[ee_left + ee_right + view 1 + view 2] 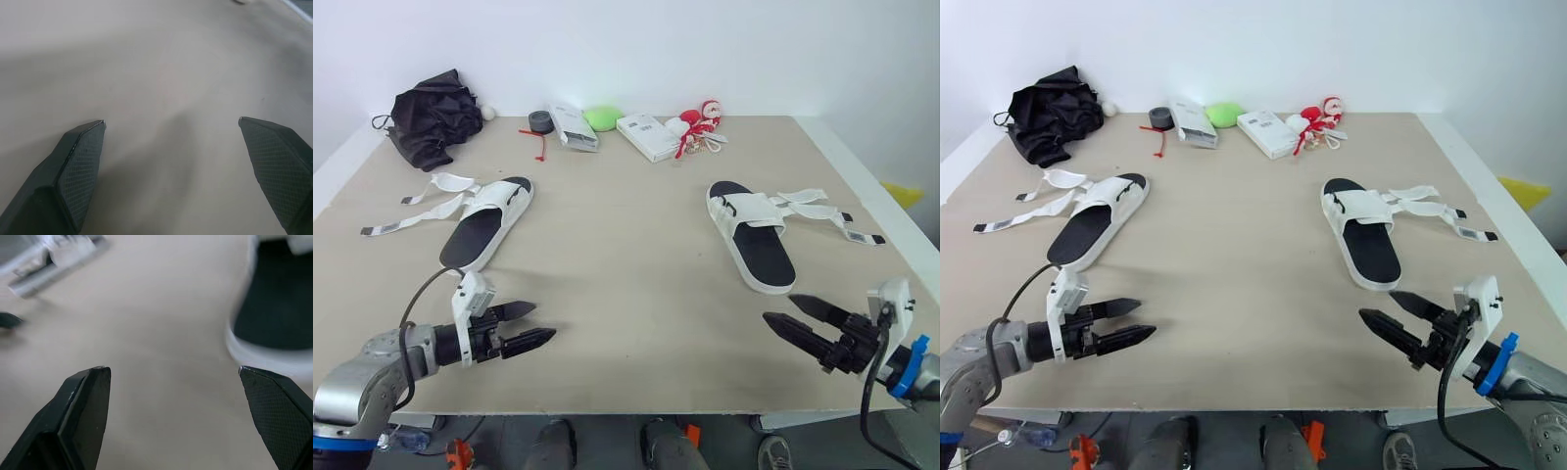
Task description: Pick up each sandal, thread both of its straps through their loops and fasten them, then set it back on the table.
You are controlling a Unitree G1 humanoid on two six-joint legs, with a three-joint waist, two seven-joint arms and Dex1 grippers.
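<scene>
White slide sandal, black footbed, just ahead of the right gripper; its black fingers cross-hatched; tabletop plain beige.

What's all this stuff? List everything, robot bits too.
Table: 1, beige.
Sandals: 2, white with black footbeds, straps loose; left sandal, right sandal.
Bundle: 1, black, far left corner.
Ball: 1, white, beside the bundle.
Roll: 1, grey, far edge.
Tie: 1, red, by the roll.
Boxes: 2, white, far edge; left box, right box.
Blob: 1, green, between the boxes.
Toy: 1, red and white, far edge.
Yellow thing: 1, off the table's right side.
Grippers: 2, black, open, near edge; left gripper, right gripper.
</scene>
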